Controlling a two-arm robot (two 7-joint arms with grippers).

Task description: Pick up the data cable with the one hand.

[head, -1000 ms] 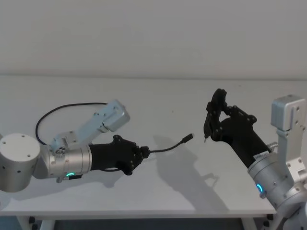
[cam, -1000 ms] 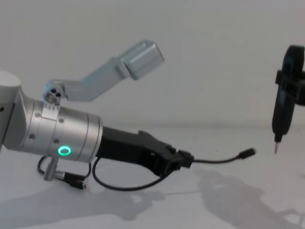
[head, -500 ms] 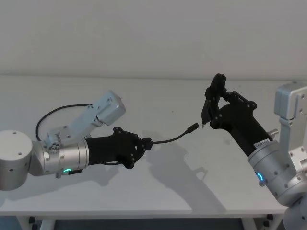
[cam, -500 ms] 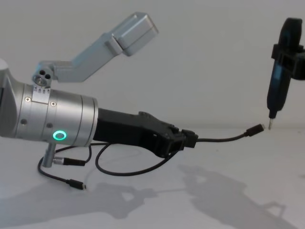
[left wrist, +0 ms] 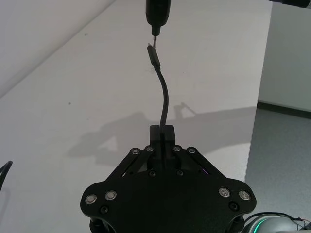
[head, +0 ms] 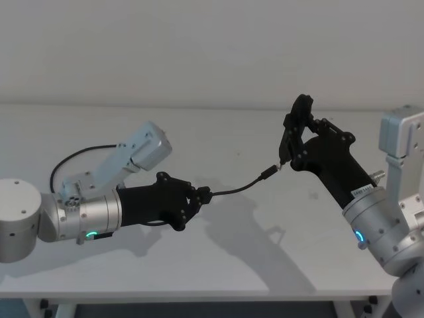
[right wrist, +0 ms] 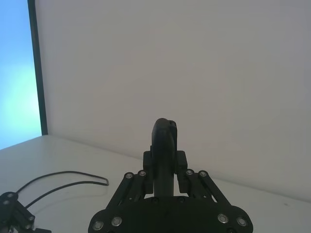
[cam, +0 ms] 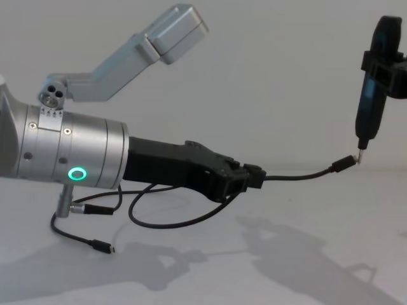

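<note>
Your left gripper (head: 202,196) has its jaws closed on the data cable (cam: 299,176), pinching it a short way behind the plug (left wrist: 153,52). The free end juts forward from the jaws in a shallow curve, clear of the table (head: 218,265). The rest of the cable hangs back under the left arm in a loose loop and trails away across the tabletop toward the far left. In the chest view the cable's other end (cam: 82,238) lies on the table beneath the arm; it is part of your job, so let it follow the lift.

Your right gripper (cam: 372,101) stands upright to the right, jaws closed on a slim black tool (head: 290,136). The tool's pin tip (left wrist: 155,34) sits just beside the plug, almost touching it; whether they make contact cannot be told.

The pick-up appears largely accomplished. To finish it well:

- Hold the clamp steady; the grip is on thin cord, which could slide if you jerk.
- Raise slowly so the trailing loop follows without snagging on the arm.
- Mind the plug: it is close to the pin tip, and a sideways swing could knock it.
- Keep the right arm still unless it is needed.
</note>
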